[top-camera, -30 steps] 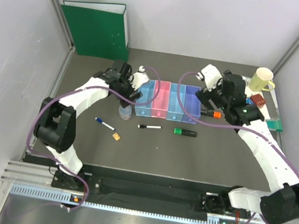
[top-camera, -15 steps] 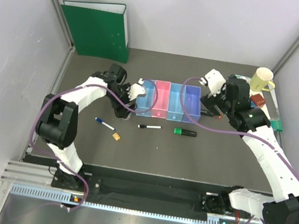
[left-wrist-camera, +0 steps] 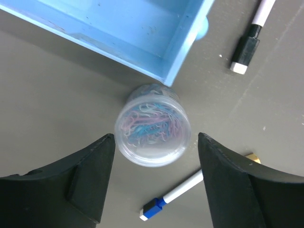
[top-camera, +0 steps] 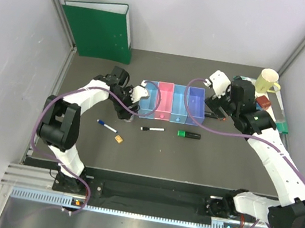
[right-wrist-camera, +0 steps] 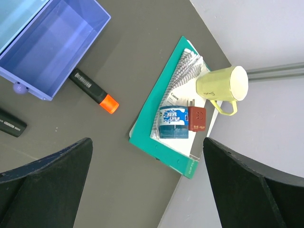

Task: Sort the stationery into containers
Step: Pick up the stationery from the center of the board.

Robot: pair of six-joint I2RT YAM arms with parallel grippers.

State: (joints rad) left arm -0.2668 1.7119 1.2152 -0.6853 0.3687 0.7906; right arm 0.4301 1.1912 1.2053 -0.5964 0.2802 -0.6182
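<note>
A clear round jar [left-wrist-camera: 153, 125] of coloured paper clips stands on the table at the corner of the light blue bin [left-wrist-camera: 142, 38]. My left gripper [left-wrist-camera: 155, 138] is open above it, one finger on each side, not touching. The row of four bins [top-camera: 173, 102] sits mid-table. A blue-capped pen [top-camera: 106, 125], a tan square [top-camera: 118, 138], a black-capped pen [top-camera: 152, 130] and a green-capped highlighter [top-camera: 189, 135] lie in front of it. An orange-capped highlighter [right-wrist-camera: 94, 91] lies beside the purple bin [right-wrist-camera: 52, 47]. My right gripper [top-camera: 216, 100] is open and empty above it.
A teal tray [right-wrist-camera: 164, 128] at the right holds papers, a blue-labelled jar [right-wrist-camera: 173, 122] and a red-brown block [right-wrist-camera: 196, 118]. A cream mug [top-camera: 267, 80] stands behind it. A green binder [top-camera: 99, 32] leans at the back left. Walls close both sides.
My left gripper has moved toward me from beside the bins to over the jar, which it now covers in the top view. My right gripper has moved a little to the right.
</note>
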